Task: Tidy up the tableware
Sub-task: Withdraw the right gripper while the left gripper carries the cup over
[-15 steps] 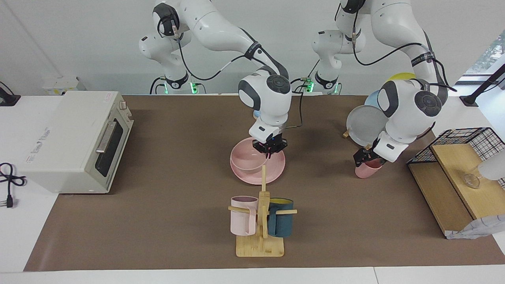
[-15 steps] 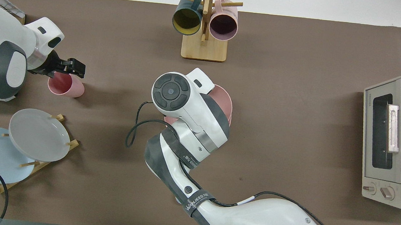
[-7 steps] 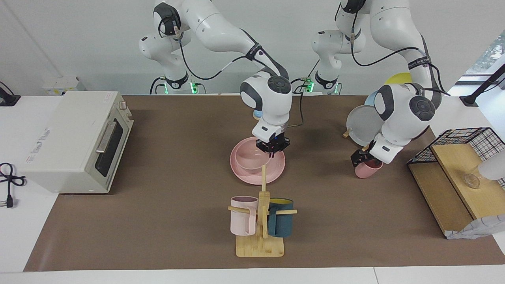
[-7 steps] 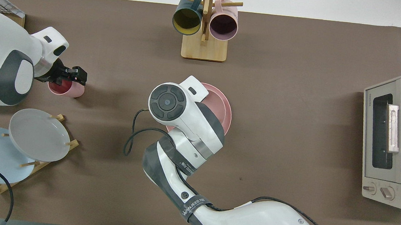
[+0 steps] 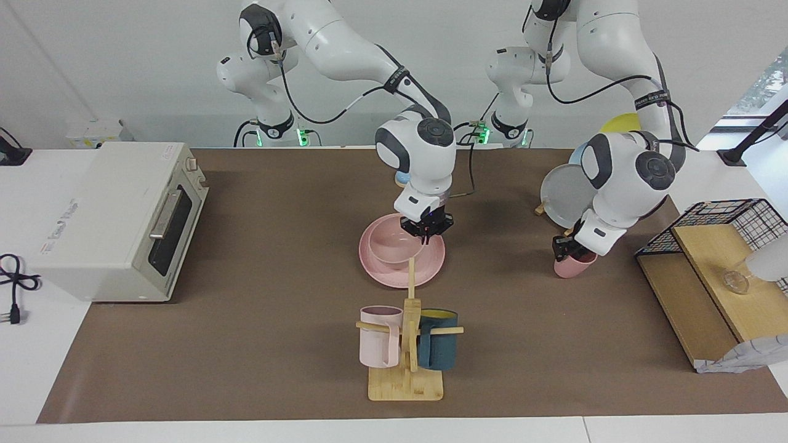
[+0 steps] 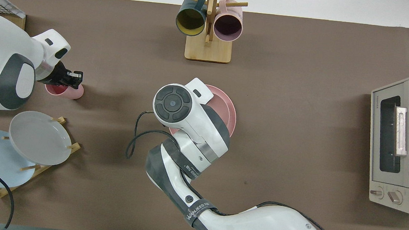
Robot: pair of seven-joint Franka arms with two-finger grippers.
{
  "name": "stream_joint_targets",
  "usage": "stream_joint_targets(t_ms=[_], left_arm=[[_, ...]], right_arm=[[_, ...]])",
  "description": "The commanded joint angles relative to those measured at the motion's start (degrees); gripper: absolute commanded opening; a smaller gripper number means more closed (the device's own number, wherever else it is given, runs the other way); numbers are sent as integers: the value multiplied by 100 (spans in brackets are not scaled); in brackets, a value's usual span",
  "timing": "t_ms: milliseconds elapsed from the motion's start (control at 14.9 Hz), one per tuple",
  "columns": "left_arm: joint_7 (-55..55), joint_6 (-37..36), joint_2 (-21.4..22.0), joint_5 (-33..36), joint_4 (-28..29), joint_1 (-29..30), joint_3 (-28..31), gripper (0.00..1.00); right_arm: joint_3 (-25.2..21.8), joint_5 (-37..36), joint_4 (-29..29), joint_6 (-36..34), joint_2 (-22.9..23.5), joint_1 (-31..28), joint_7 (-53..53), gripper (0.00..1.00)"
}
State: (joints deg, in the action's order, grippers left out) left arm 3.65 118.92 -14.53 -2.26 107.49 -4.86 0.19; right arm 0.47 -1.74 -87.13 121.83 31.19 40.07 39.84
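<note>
Resting under left tool: cup

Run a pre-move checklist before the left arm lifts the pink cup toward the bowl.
1. Left gripper at the cup rim: ok.
2. Fingers closed on the cup: cannot tell.
3. Cup upright on the table: ok.
4. Bowl seated on the plate: ok.
5. Right gripper out of the bowl's way: not ok, it is at the bowl's rim.
6. Mug rack out of the path between cup and bowl: ok.
</note>
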Motion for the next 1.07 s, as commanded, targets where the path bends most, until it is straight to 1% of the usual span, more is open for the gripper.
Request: stream_joint_targets(t_ms=[0,67,201,335,470,604,671,738,805,872,1006], left_arm=[[-40,-52,161,-73,-34,11,16,0],[-32,-262,161,-64,-218,-15,16,0],[21,-850,143,-64,-770,-59,16,0],[152,-1648,99,-64,-1508,-190,7,0],[556,-2344,38,-64,-2124,-357,-11,0],[951,-2846,3,-64,-2537,-664,-28,0],[1205,-3048,-85,-55,-2853,-813,-28,0],[1460,-3294,-225,-64,-3178,-989,-28,0],[1959,-3566,-452,-73,-3686,-1313,-37,0],[2373,-3612,-559,-82,-3848,-1533,-28,0],[3155,-3525,-657,-90,-3946,-2043,-28,0]], right_arm=[[67,182,-138,113,-131,-122,59,32],[58,252,-42,78,-122,-157,59,35],[58,349,353,-132,-43,-210,59,40],[58,314,634,-544,-60,-359,33,40],[58,332,829,-861,-218,-666,-29,42],[58,350,786,-1247,-638,-1026,-378,48],[41,323,768,-1589,-832,-1228,-633,54],[32,314,768,-1879,-964,-1404,-775,58],[23,253,768,-2326,-1192,-1693,-854,64],[14,253,777,-2531,-1342,-1896,-977,71],[-3,253,812,-2856,-1676,-2361,-1538,72]])
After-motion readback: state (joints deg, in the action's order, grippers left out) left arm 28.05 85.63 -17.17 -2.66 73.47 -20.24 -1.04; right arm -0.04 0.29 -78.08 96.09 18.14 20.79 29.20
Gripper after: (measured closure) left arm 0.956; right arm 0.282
